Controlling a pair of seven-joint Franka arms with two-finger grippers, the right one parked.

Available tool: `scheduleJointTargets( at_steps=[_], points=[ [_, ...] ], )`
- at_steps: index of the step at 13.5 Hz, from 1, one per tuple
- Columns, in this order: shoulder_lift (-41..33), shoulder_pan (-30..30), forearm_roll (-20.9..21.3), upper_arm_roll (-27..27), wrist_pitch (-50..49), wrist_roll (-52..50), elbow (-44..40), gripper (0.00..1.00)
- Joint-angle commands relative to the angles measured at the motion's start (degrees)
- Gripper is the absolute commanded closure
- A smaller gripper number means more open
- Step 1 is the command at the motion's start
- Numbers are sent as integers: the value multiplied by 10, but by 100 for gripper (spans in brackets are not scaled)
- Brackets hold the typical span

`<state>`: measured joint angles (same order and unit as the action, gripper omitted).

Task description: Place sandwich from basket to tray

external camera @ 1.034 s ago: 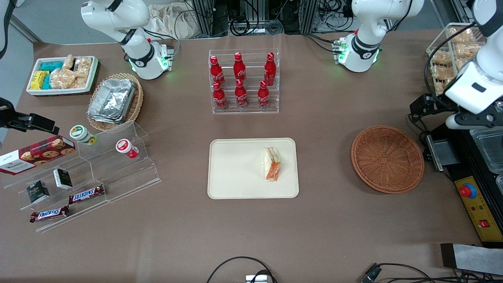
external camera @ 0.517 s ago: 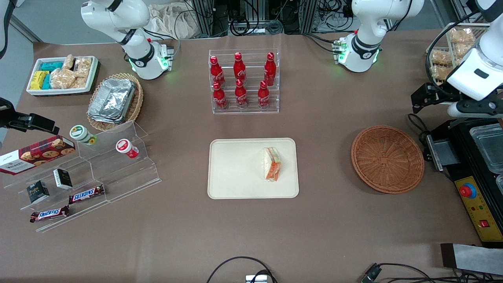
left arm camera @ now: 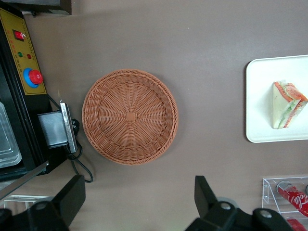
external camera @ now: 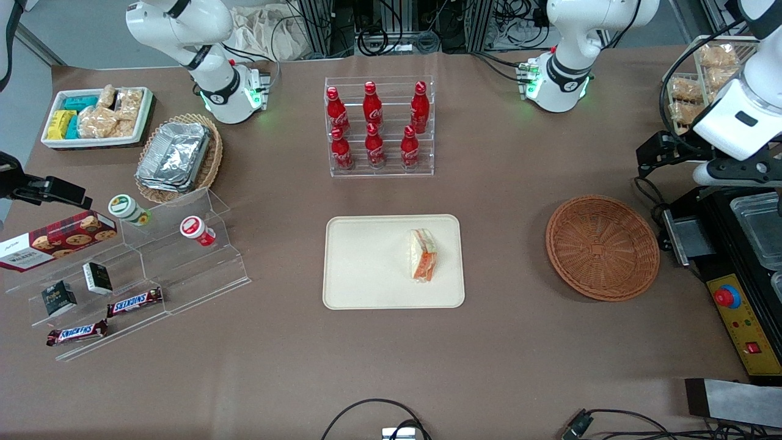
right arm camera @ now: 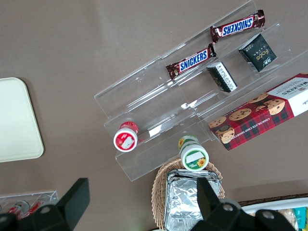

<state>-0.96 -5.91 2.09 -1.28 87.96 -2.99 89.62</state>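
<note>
Front view: sandwich (external camera: 423, 255) lies on tray (external camera: 366, 263), frame centre.
Basket (external camera: 602, 247): empty.
Gripper (left arm camera: 137, 199): released, above basket, well apart from sandwich.

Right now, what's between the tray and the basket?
Nothing: the front view shows bare table between the tray and the basket. The open end effector hangs above the basket.
</note>
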Motion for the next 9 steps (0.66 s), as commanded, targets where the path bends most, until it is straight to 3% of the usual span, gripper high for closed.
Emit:
scheduleJointTargets(
  at_steps=[1, 3, 9],
  points=[
    [19, -1, -10, 4, -21, 4, -27, 0],
    [25, 56, -17, -17, -23, 8, -32, 0],
    [25, 58, -24, -32, -24, 7, -37, 0]
  ],
)
